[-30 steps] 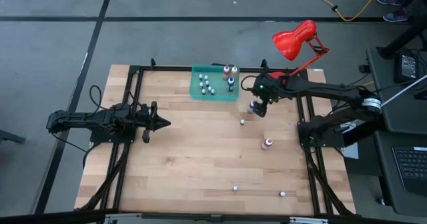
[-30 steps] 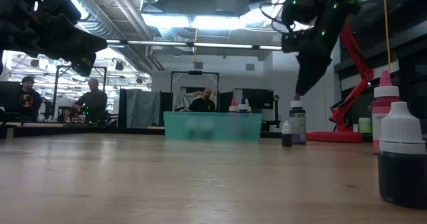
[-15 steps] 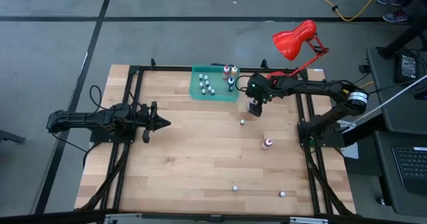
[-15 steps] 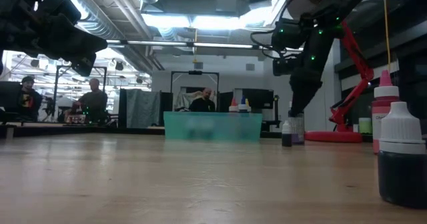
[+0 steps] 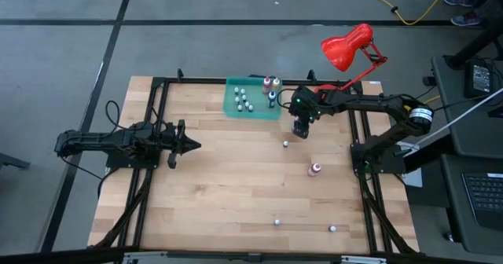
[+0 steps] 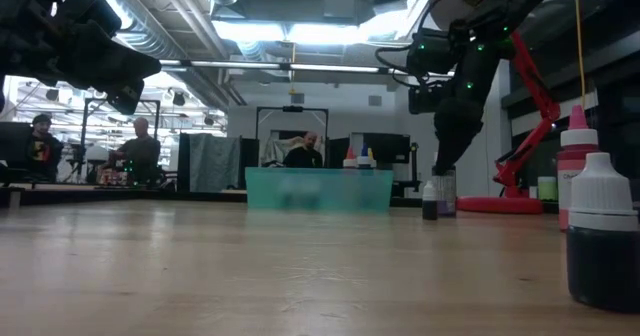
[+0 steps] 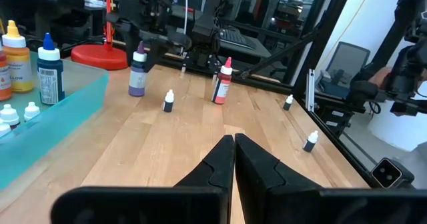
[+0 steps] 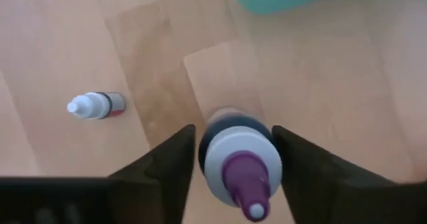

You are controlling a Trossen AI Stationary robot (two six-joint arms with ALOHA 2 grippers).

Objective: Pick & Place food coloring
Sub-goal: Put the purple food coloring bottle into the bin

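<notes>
Purple bottle (image 8: 235, 159) upright on the table (image 5: 228, 193), just in front of the green tray (image 5: 253, 111), between the two fingers of the right gripper (image 5: 299, 130). Jaws on either side of the bottle, close to its body; firm contact impossible to tell yet.

Near it, one tiny white-capped bottle (image 8: 95, 105) standing upright. Pink bottle (image 5: 315, 169) further out, two more tiny ones (image 5: 277, 221) near the front edge. Other bottles already standing inside the tray.

Risk from here, as a judgement: uneven closing of the jaws, so one finger pushing first and tipping the bottle. Also a smooth round body, likely to slip on lifting.

Left gripper (image 7: 233, 159) shut, empty, waiting at the left side of the table.
</notes>
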